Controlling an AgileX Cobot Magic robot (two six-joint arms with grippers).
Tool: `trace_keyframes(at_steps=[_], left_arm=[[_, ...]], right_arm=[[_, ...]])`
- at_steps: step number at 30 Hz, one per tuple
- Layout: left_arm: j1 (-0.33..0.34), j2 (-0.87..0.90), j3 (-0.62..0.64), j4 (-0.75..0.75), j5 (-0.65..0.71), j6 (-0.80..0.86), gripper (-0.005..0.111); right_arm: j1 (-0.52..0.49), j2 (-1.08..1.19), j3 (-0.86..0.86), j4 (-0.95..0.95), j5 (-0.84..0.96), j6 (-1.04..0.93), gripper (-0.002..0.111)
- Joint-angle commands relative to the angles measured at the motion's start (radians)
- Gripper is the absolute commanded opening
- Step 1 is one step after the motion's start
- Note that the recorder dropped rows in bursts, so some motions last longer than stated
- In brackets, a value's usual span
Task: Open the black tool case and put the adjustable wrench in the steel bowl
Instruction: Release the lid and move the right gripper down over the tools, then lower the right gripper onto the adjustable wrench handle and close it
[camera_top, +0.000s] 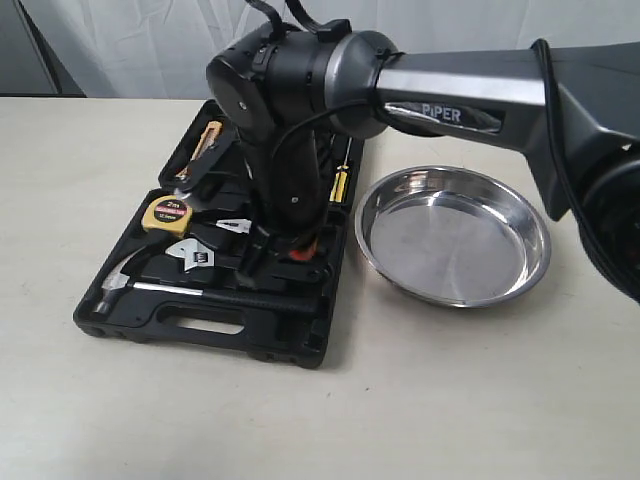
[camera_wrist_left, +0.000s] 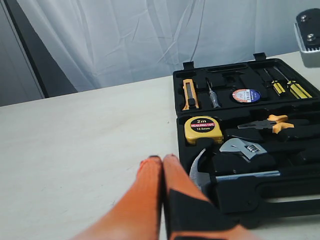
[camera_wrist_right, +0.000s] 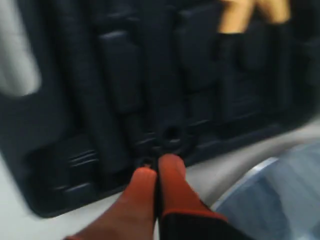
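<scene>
The black tool case (camera_top: 280, 340) lies open and flat on the table, with tools set in its moulded tray. The adjustable wrench (camera_top: 195, 255) rests in the tray beside the hammer, silver head showing; in the left wrist view the wrench (camera_wrist_left: 242, 148) sits below the tape measure. The steel bowl (camera_top: 452, 235) stands empty right of the case. My right gripper (camera_top: 298, 255) hangs low over the tray's near right part, shut on nothing, its orange fingers (camera_wrist_right: 172, 172) pressed together. My left gripper (camera_wrist_left: 162, 159) is shut and empty well away from the case, pointing nearly level toward it.
The tray also holds a yellow tape measure (camera_top: 168, 213), a claw hammer (camera_top: 125, 280), orange-handled pliers (camera_wrist_left: 272, 122), a utility knife (camera_wrist_left: 190, 95) and screwdrivers (camera_top: 340, 180). The right arm's body (camera_top: 290, 110) covers the tray's middle. A white curtain hangs behind the table.
</scene>
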Motion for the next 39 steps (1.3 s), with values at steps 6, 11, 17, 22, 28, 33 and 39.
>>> trace_keyframes(at_steps=[6, 11, 17, 22, 28, 33, 39], left_arm=[[-0.004, 0.004, -0.002, -0.001, -0.014, -0.004, 0.0], [-0.004, 0.004, -0.002, -0.001, -0.014, -0.004, 0.0], [-0.004, 0.004, -0.002, -0.001, -0.014, -0.004, 0.0], [-0.004, 0.004, -0.002, -0.001, -0.014, -0.004, 0.0], [-0.004, 0.004, -0.002, -0.001, -0.014, -0.004, 0.0], [-0.004, 0.004, -0.002, -0.001, -0.014, -0.004, 0.0], [-0.004, 0.004, -0.002, -0.001, -0.014, -0.004, 0.0]], right_arm=[[0.002, -0.011, 0.0, -0.187, -0.562, 0.065, 0.0], [-0.001, 0.002, 0.0, 0.116, -0.491, -0.204, -0.001], [-0.098, 0.03, -0.006, 0.591, -0.227, -0.637, -0.001], [-0.132, 0.037, -0.006, 0.601, -0.24, -0.637, -0.001], [-0.107, 0.047, -0.006, 0.541, -0.283, -0.637, 0.023], [-0.072, 0.076, -0.006, 0.436, -0.326, -0.637, 0.047], [-0.063, 0.13, -0.006, 0.405, -0.354, -0.635, 0.047]])
